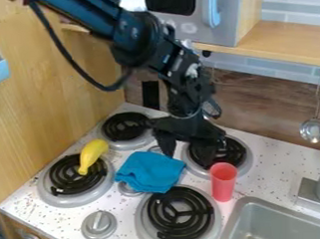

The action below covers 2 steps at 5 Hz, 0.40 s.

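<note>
The black gripper (186, 149) hangs over the back part of the stove, its two fingers spread apart with nothing seen between them. Just in front of it and to the left, a folded blue cloth (150, 171) lies between the burners. A red cup (223, 181) stands upright to the gripper's front right, by the front edge of the back right burner (239, 160). On the left, a yellow banana (91, 155) rests partly over the front left burner (69, 184).
Black coils mark the back left burner (125, 126) and front right burner (181, 214). A silver knob (99, 225) sits at the front. The grey sink (264, 221) is at lower right, a wooden wall (49, 111) at left, and a shelf (286, 41) overhangs the back.
</note>
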{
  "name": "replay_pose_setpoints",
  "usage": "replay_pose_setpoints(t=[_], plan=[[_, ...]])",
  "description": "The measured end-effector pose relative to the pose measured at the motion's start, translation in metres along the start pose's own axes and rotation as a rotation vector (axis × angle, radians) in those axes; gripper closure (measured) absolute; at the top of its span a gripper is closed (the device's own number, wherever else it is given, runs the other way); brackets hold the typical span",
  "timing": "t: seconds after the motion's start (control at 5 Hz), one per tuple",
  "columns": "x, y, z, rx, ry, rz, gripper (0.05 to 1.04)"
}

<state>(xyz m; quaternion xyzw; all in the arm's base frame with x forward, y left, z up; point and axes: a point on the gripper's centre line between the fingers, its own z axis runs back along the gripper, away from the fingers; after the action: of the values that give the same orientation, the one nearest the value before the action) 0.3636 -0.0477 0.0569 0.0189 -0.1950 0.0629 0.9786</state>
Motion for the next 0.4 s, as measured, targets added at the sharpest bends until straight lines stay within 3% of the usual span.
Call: replay_pose_setpoints(t=[0.4], plan=[[0.0135,-0.0085,-0.0238,0.009,0.056,-0.013,0.082]])
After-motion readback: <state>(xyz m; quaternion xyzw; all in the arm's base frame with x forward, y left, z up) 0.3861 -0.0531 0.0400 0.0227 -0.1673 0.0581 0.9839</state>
